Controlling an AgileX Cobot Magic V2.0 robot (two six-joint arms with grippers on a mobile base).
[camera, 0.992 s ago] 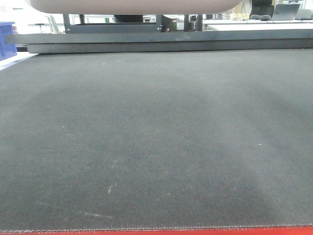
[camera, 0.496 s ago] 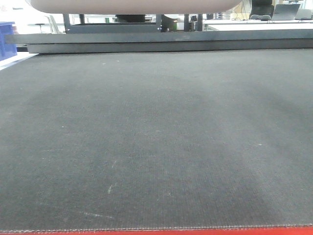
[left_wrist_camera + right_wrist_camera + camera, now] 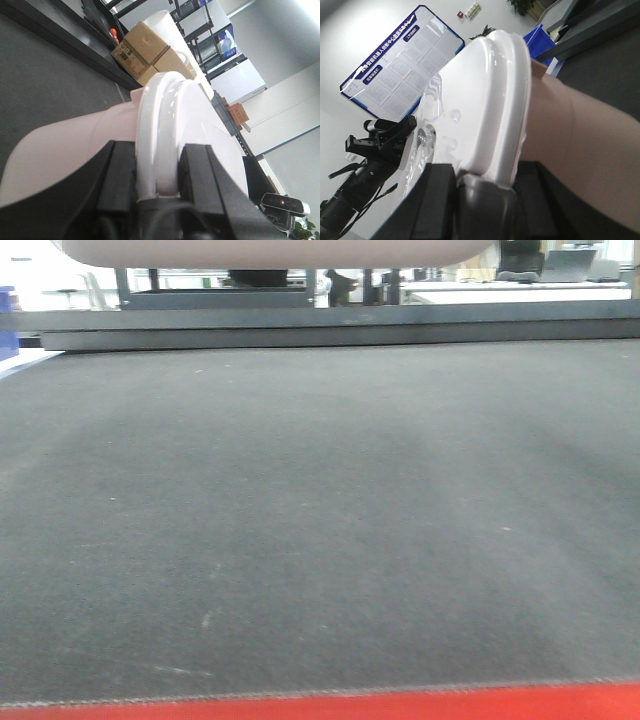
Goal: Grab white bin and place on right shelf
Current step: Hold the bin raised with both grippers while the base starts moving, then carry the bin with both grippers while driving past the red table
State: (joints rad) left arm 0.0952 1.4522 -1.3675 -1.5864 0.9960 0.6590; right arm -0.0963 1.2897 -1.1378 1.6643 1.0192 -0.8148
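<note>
The white bin [image 3: 270, 252] hangs above the dark table, and only its pinkish underside shows along the top edge of the front view. In the left wrist view my left gripper [image 3: 159, 175] is shut on the bin's [image 3: 170, 115] glossy white lid rim, one black finger [image 3: 122, 175] on each side. At the bin's [image 3: 490, 90] other end, my right gripper [image 3: 490, 192] is shut on the same rim, with the pinkish wall to its right. The right shelf is out of view.
The dark-matted table [image 3: 320, 520] fills the front view, with a red strip along its near edge and a dark metal frame behind. A blue crate [image 3: 6, 320] peeks in at far left. Cardboard boxes [image 3: 142, 52] and racks stand beyond the table.
The front view has shifted: the table's marks and the blue crate slid left, and the red near edge shows wider. The bin stays held at the top of the view.
</note>
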